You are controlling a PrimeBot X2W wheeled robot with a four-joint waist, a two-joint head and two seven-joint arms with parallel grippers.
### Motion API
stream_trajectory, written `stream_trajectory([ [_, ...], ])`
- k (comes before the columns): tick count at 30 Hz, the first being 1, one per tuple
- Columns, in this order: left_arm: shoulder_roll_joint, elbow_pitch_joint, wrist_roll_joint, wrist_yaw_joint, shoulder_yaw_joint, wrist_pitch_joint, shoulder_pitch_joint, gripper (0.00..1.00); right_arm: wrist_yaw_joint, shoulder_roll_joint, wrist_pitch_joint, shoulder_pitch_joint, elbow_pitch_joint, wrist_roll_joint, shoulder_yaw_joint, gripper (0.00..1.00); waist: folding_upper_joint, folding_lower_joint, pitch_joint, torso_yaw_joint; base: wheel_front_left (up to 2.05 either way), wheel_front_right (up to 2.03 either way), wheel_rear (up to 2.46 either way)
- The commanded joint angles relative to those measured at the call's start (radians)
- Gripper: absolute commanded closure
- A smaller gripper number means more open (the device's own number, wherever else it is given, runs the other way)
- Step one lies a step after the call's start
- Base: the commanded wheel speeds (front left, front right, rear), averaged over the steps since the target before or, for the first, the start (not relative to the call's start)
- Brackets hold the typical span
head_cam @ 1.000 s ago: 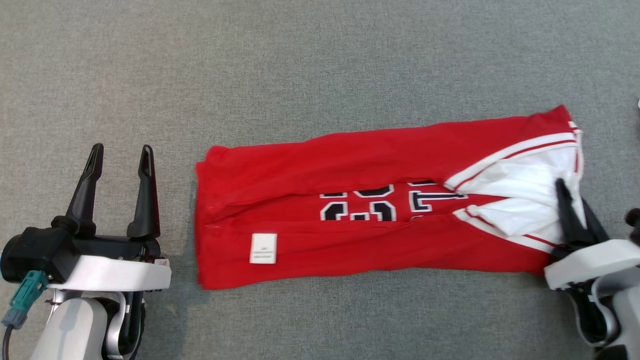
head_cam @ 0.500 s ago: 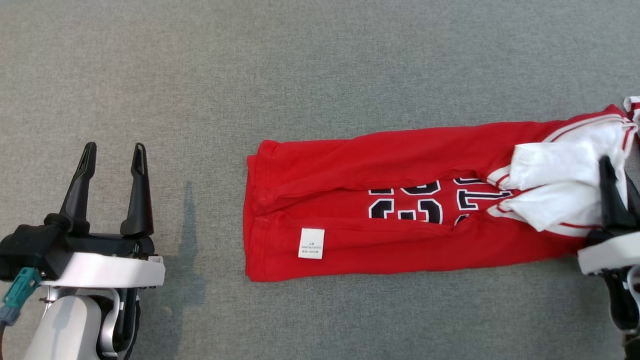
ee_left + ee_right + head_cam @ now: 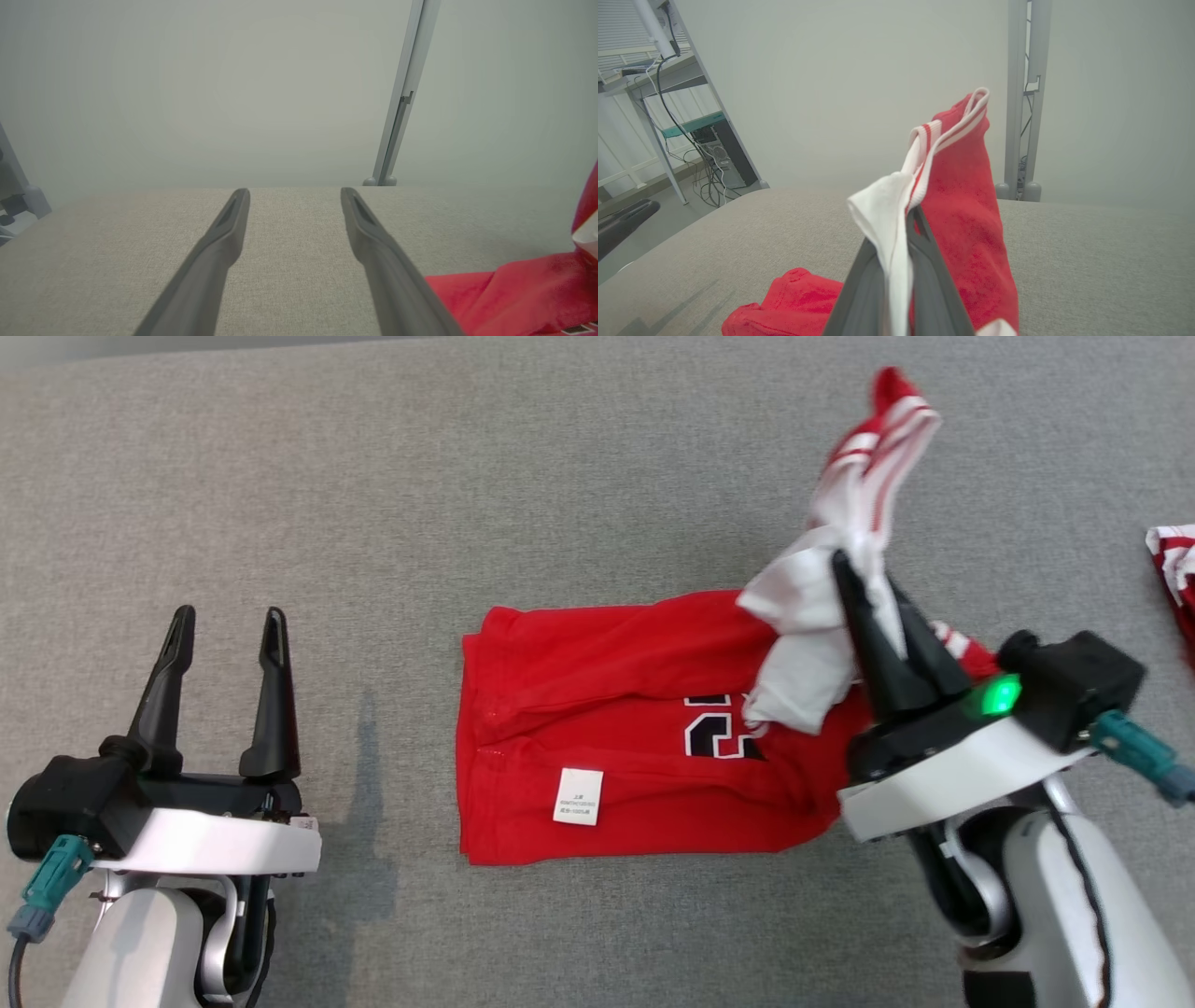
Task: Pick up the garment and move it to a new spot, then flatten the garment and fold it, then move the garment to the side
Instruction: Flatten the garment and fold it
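The garment (image 3: 616, 728) is a red jersey with white trim and dark numerals, lying lengthwise on the grey table with a white label facing up. My right gripper (image 3: 854, 569) is shut on the garment's white-trimmed end and holds it lifted above the rest of the cloth, bent back over the red body. In the right wrist view the gripper (image 3: 903, 219) pinches white and red cloth that stands up past the fingertips. My left gripper (image 3: 224, 625) stands open left of the garment, apart from it; its open fingers (image 3: 233, 219) show over bare table, with the red garment (image 3: 514, 289) at lower right.
The grey cloth-covered table (image 3: 373, 476) spreads all around. A second red and white cloth (image 3: 1174, 565) lies at the right edge. Beyond the far table edge stand a metal post (image 3: 402, 98) and, in the right wrist view, a shelf with cables (image 3: 691, 140).
My right gripper has lifted the garment's white-trimmed end and carried it left, back over the red body. The head view has shifted. The left gripper stays open in place.
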Motion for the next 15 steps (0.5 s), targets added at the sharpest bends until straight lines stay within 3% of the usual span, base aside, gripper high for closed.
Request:
stream_trajectory([
  [1,-0.002,0.003,0.010,-0.007,-0.002,-0.005,-0.015,0.00,0.000,0.006,0.013,-0.011,-0.006,-0.008,0.035,1.00,0.0000,0.0000,0.000,0.014,0.00,0.00,0.00],
  [6,-0.016,0.007,0.009,-0.015,-0.009,-0.005,-0.025,0.00,0.000,0.014,0.007,-0.009,0.027,0.049,0.133,1.00,0.0000,0.0000,0.008,0.037,0.00,0.00,0.00],
  [15,-0.041,0.029,0.019,-0.033,-0.021,-0.005,-0.042,0.00,0.000,0.014,-0.077,-0.072,0.197,0.180,0.333,1.00,0.0000,0.0000,0.024,0.070,0.00,0.00,0.00],
])
